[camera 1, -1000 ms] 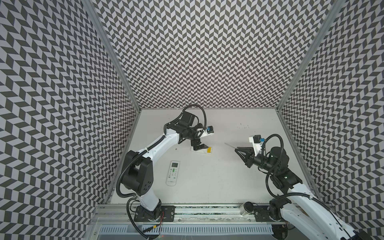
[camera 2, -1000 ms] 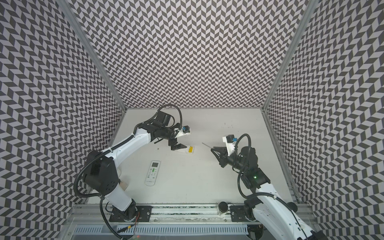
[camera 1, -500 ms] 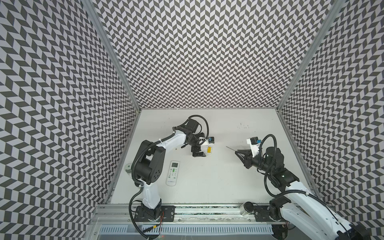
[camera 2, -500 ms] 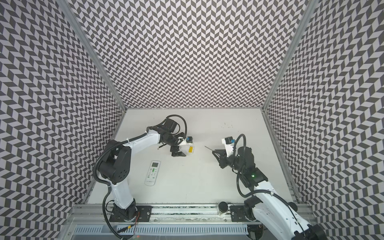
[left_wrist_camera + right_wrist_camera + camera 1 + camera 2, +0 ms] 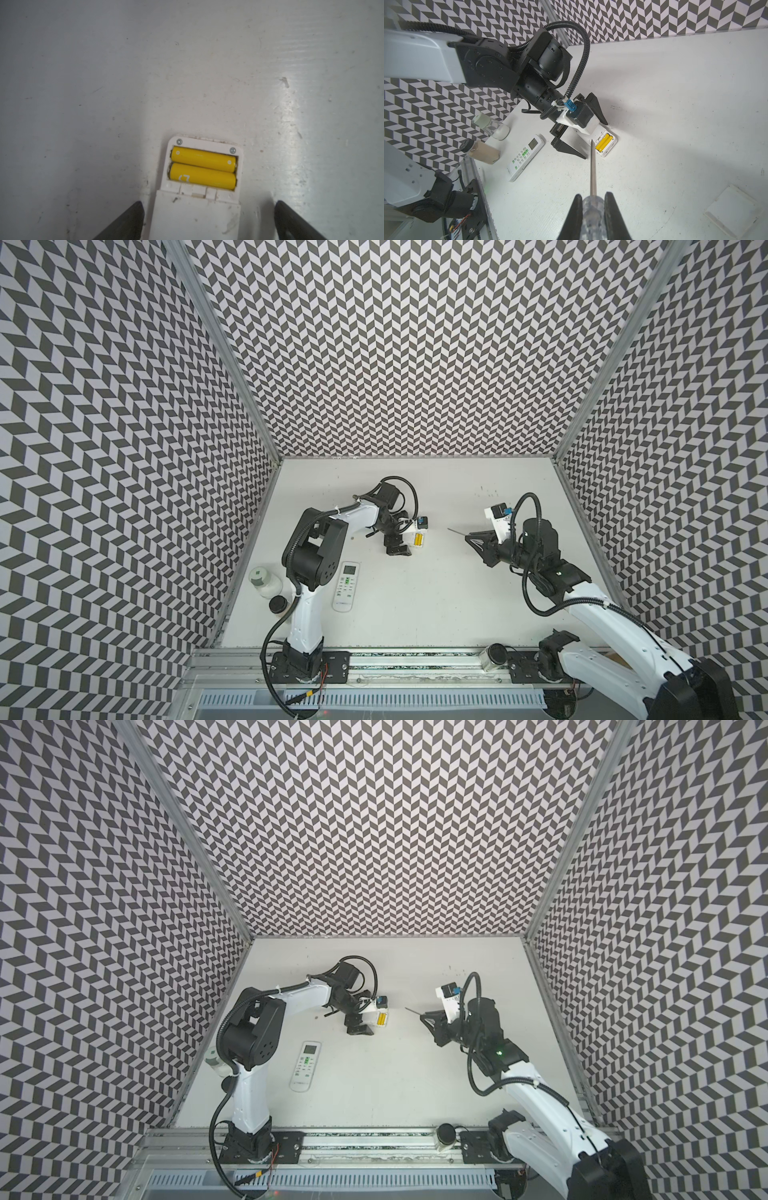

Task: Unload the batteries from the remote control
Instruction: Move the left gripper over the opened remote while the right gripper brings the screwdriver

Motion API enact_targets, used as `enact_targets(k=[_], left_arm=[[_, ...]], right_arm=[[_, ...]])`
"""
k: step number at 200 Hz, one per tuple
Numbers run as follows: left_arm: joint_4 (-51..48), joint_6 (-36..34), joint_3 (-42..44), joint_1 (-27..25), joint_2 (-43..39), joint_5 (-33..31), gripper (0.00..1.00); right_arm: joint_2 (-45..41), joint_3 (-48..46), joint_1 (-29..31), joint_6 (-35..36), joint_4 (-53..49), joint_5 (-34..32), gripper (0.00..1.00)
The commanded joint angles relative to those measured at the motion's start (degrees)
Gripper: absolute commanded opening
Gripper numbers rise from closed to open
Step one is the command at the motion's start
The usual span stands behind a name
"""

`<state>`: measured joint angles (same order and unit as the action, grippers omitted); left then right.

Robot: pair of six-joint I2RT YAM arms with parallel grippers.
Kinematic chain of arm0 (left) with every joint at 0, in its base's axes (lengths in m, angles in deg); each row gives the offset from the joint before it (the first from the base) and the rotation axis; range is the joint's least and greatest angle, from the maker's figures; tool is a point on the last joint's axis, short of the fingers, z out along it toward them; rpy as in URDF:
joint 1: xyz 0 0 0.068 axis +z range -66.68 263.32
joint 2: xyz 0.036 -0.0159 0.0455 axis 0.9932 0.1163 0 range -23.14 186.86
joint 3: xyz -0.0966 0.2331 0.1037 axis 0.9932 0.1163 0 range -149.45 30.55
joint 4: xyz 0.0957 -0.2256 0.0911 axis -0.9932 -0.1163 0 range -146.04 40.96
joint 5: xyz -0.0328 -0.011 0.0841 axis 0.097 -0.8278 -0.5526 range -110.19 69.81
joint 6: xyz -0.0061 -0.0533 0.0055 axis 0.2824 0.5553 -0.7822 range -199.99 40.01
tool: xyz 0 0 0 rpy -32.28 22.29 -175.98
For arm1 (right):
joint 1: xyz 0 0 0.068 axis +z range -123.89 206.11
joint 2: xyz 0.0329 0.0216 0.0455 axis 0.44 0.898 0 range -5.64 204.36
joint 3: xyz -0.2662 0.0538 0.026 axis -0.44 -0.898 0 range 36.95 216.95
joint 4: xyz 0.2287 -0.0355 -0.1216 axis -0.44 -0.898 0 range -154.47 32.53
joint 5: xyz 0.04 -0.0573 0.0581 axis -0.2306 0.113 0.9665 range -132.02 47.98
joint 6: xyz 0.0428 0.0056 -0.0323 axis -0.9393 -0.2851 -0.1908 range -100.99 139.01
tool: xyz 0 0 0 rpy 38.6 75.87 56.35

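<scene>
Left gripper (image 5: 208, 202): jaws wide, straddling the open remote (image 5: 197, 216), one finger on each side. A small gap shows on both sides in the left wrist view, so no grip.

Open remote lies back-up on the table (image 5: 415, 605), just left of centre in both top views, with its compartment uncovered. Two yellow batteries (image 5: 202, 176) sit in it side by side, touching. They show as a yellow patch in both top views (image 5: 419, 540) (image 5: 382, 1020) and sit mid-frame in the right wrist view (image 5: 604, 143).

Right gripper (image 5: 593, 195): jaws narrow, clamped on the clear handle of the screwdriver (image 5: 592, 172). The shaft points toward the open remote. In a top view the tip (image 5: 451, 529) is right of the remote, with a gap between.

Second remote (image 5: 346, 586) lies buttons-up, lower left of the table, beside the left arm. Two bottles (image 5: 264, 580) are at the table's left edge. A white plate (image 5: 733, 209) lies flat, lower right in the right wrist view.
</scene>
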<state>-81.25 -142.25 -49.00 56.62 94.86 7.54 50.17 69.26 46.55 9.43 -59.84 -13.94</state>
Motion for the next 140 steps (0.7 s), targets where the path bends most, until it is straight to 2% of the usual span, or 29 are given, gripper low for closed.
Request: enact_targets(k=[1, 66, 99, 140], left_arm=[[-1.35, -0.33, -2.40, -0.02, 1.46, 0.42, 0.89], [-1.57, 0.28, 4.51, -0.88, -2.04, 1.44, 0.53], [-4.24, 2.31, 7.44, -1.72, -5.62, 2.24, 0.50], [-3.62, 5.21, 16.26, -4.37, -13.92, 3.24, 0.52]], right_arm=[[1.37, 2.75, -0.05, 2.91, -1.74, 1.19, 0.00], [0.92, 5.44, 0.04, 7.15, -3.92, -0.30, 0.00], [1.14, 6.47, 0.03, 9.66, -5.52, -0.83, 0.00], [1.38, 5.10, 0.79, 12.70, -6.04, -0.15, 0.00]])
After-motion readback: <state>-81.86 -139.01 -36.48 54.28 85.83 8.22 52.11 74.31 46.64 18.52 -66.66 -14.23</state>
